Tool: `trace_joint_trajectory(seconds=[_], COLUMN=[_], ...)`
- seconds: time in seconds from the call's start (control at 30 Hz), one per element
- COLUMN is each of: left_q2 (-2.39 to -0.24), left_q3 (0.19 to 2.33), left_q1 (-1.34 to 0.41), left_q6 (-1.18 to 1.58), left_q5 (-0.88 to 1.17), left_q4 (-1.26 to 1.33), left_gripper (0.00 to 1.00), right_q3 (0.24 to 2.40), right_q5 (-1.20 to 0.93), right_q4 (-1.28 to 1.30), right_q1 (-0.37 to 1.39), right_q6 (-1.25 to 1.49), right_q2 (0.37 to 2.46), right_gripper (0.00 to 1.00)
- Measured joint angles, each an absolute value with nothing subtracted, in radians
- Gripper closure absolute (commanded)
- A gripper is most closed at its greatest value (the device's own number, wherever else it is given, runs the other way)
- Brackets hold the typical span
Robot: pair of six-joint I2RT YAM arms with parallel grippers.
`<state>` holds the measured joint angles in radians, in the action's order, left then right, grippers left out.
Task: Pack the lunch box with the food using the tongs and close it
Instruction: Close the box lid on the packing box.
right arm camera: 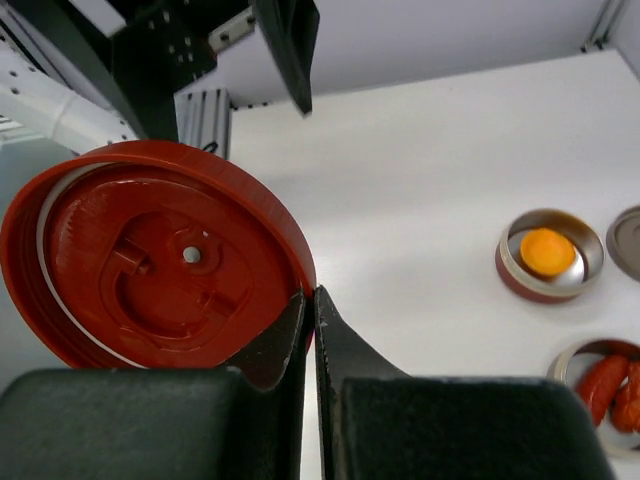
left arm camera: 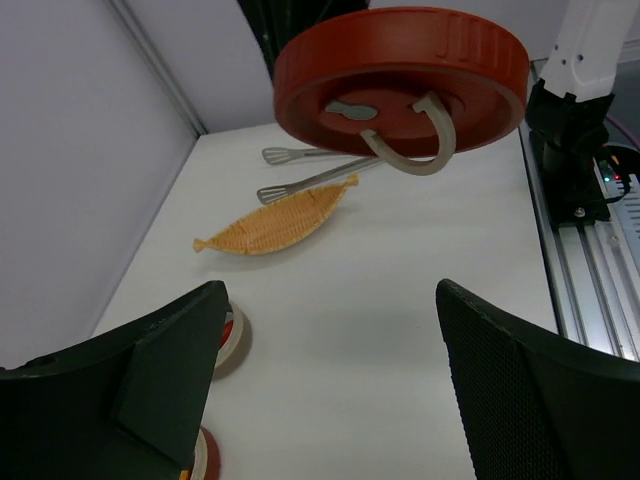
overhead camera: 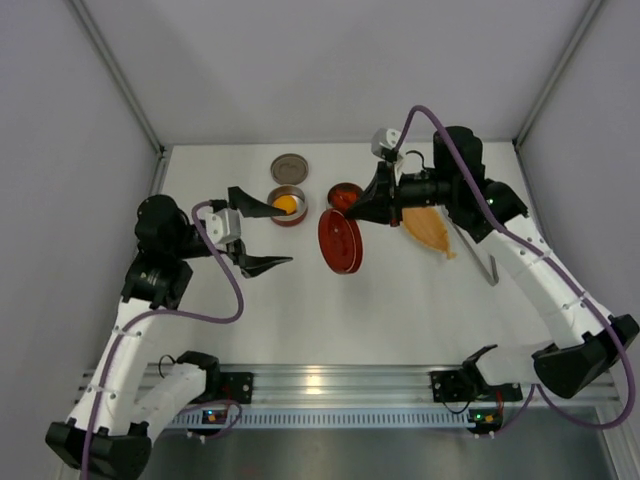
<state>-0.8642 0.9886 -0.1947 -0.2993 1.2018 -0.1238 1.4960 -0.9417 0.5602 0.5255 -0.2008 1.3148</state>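
My right gripper [right arm camera: 312,296] is shut on the rim of the red lunch box lid [right arm camera: 160,255], holding it on edge above the table [overhead camera: 340,240]. The lid's grey handle [left arm camera: 410,150] faces the left wrist camera. One lunch box tin [overhead camera: 287,205] holds the round orange food [right arm camera: 548,252]. A second tin [overhead camera: 345,195] holds red slices [right arm camera: 605,385]. My left gripper [overhead camera: 257,236] stands open and empty near the orange-food tin, facing the lid. The grey tongs [left arm camera: 310,172] lie on the table to the right of the orange leaf-shaped dish [left arm camera: 280,220], partly under the right arm.
A flat grey metal lid [overhead camera: 289,165] lies at the back beside the tins. The leaf dish [overhead camera: 430,230] sits right of the tins. Grey walls close the table on three sides. The rail with the arm bases [overhead camera: 330,385] runs along the near edge.
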Motion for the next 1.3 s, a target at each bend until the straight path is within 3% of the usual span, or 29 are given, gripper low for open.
trace_joint_trajectory(seconds=[0.33,0.7,0.97,1.3], left_q2=[-0.865,-0.846,-0.85,-0.844], left_q3=[1.0,0.918,0.914,0.905], left_q1=[-0.483,-0.77,-0.808,-0.808], left_q6=[-0.362,-0.409,-0.452,-0.462], left_q5=[1.053,0.576,0.397,0.396], left_q4=[-0.103,0.007,0.059,0.077], left_gripper=[0.14,0.13,0.28,0.32], right_q3=[1.494,1.492,1.492,1.481], right_q5=[-0.944,-0.892,-0.881,-0.85], right_q4=[0.387,0.335,0.337,0.337], right_q1=[0.568,0.57,0.57,0.574], right_q6=[-0.054,0.031,0.036,0.049], right_q2=[1.287,1.287,1.287,1.29], right_gripper=[1.0,1.0,1.0,1.0])
